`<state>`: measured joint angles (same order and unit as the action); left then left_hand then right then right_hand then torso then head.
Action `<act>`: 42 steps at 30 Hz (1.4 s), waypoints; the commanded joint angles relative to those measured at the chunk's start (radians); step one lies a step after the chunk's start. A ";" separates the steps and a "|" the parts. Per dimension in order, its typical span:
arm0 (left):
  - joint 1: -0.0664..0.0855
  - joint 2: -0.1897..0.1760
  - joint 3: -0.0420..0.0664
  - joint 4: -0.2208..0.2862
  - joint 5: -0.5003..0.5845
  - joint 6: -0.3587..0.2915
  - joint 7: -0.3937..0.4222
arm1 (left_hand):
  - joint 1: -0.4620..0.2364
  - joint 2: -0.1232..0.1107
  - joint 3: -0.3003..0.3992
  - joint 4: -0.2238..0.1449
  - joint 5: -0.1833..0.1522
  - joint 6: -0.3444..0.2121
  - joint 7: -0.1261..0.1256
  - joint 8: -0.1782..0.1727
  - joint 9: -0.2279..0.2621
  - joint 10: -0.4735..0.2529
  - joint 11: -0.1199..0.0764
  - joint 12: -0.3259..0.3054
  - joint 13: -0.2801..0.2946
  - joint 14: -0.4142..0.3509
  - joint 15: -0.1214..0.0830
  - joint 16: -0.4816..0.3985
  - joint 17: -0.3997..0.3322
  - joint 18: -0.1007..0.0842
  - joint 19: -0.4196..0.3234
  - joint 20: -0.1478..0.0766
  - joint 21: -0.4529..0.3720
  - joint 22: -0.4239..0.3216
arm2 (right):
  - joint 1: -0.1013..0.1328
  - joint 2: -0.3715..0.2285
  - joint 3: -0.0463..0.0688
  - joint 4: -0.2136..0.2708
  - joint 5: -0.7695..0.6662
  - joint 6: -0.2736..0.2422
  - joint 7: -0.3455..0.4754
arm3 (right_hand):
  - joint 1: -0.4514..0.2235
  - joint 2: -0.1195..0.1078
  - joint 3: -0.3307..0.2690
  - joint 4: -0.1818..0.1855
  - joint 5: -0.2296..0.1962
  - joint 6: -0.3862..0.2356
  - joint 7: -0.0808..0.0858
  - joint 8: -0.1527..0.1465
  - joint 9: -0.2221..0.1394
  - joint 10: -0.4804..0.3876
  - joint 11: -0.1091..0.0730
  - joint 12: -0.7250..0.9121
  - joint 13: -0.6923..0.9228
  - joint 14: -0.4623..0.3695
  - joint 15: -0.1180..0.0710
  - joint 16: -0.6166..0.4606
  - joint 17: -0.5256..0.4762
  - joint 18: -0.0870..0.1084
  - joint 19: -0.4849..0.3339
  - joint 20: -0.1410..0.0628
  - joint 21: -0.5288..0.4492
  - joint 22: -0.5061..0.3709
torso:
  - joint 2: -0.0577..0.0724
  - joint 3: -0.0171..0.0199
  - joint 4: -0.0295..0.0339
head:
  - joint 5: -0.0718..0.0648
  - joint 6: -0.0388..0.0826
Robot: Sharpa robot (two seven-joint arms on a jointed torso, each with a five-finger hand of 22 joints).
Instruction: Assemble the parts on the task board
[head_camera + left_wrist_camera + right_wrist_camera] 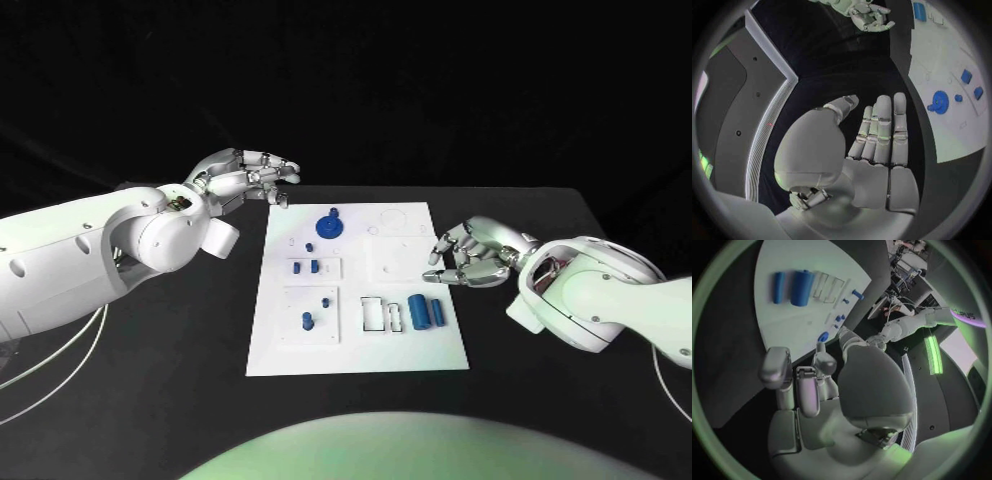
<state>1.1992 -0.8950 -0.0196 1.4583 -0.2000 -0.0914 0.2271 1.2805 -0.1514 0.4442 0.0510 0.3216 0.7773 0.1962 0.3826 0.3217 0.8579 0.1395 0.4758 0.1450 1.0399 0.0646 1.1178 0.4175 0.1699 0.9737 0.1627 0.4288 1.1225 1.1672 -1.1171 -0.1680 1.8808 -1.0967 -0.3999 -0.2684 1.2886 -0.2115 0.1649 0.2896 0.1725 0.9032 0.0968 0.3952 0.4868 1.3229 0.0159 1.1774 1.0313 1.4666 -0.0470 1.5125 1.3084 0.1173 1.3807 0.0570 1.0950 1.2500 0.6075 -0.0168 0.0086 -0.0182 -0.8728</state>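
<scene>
The white task board (pixel 361 345) lies in the middle of the table. On it are a round blue gear-like part (pixel 330 226) at the far end, small blue pieces (pixel 306 267) in a square recess, a blue peg (pixel 307 320) in a nearer recess, and two blue cylinders (pixel 427 311) side by side. My left hand (pixel 248 175) hovers off the board's far left corner, its fingers (pixel 882 130) straight and holding nothing. My right hand (pixel 469 257) sits at the board's right edge, fingers (pixel 807 385) curled in with nothing in them. The cylinders (pixel 792 287) lie to the left of it and slightly nearer.
Black table (pixel 159 380) surrounds the board on all sides. A small white outlined frame (pixel 378 313) lies on the board left of the cylinders. The left wrist view shows the gear-like part (pixel 940 102) on the board (pixel 942 60) and my right hand (pixel 870 15) across it.
</scene>
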 commanded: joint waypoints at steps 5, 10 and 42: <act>-0.001 -0.004 -0.001 0.011 0.009 0.006 0.018 | 0.007 0.001 -0.004 0.001 0.006 -0.008 -0.002 0.005 0.000 -0.009 -0.001 0.006 -0.001 -0.010 0.000 0.000 0.002 0.010 0.001 0.006 -0.005 -0.001 | -0.038 0.005 -0.003 0.014 -0.077 -0.015 -0.150 | -0.005 0.019 -0.033 0.002 0.001 -0.006 -0.002 0.002 0.010 0.030 0.000 0.084 0.108 0.076 -0.004 0.016 0.108 -0.020 0.018 -0.001 0.027 0.023 | -0.002 -0.0021 -0.0013 | -0.002 0.000; -0.002 -0.011 -0.001 0.017 0.015 0.007 0.019 | 0.007 0.002 -0.004 0.001 0.006 -0.009 -0.002 0.006 -0.001 -0.009 -0.001 0.007 -0.001 -0.010 0.000 0.000 0.002 0.010 0.001 0.006 -0.005 -0.001 | -0.060 0.021 -0.005 0.011 -0.111 -0.024 -0.200 | -0.019 0.024 -0.054 0.003 0.000 -0.003 -0.003 0.003 0.014 0.041 0.000 0.110 0.142 0.080 -0.004 0.024 0.132 -0.023 0.025 -0.001 0.045 0.038 | -0.003 -0.0055 -0.0019 | -0.003 0.000; -0.002 -0.017 -0.001 0.026 0.045 0.015 0.011 | -0.003 0.004 -0.009 0.012 0.009 -0.013 -0.001 0.009 -0.001 -0.013 0.000 0.014 0.000 -0.009 0.002 0.003 0.003 0.010 0.001 0.008 -0.005 -0.004 | -0.125 0.121 -0.006 -0.048 -0.271 0.011 -0.260 | -0.050 0.032 -0.098 0.004 0.011 0.035 -0.014 0.020 0.033 0.062 -0.009 0.148 0.197 0.085 -0.010 0.034 0.163 -0.026 0.033 -0.005 0.062 0.056 | -0.002 -0.0010 -0.0061 | 0.007 0.000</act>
<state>1.1973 -0.9129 -0.0212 1.4805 -0.1622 -0.0900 0.2294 1.2805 -0.1514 0.4372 0.0581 0.3252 0.7701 0.1962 0.3875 0.3217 0.8505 0.1395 0.4841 0.1451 1.0363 0.0681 1.1178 0.4190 0.1699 0.9737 0.1627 0.4288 1.1197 1.0443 -0.9988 -0.1735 1.8336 -1.3228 -0.4139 -0.5147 1.2434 -0.1752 0.0727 0.2932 0.1896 0.9326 0.0824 0.4103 0.5187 1.3783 0.0080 1.3185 1.2278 1.4631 -0.0503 1.5398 1.3080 0.0995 1.4074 0.0556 1.1557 1.3044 0.6056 -0.0173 0.0030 -0.0126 -0.8728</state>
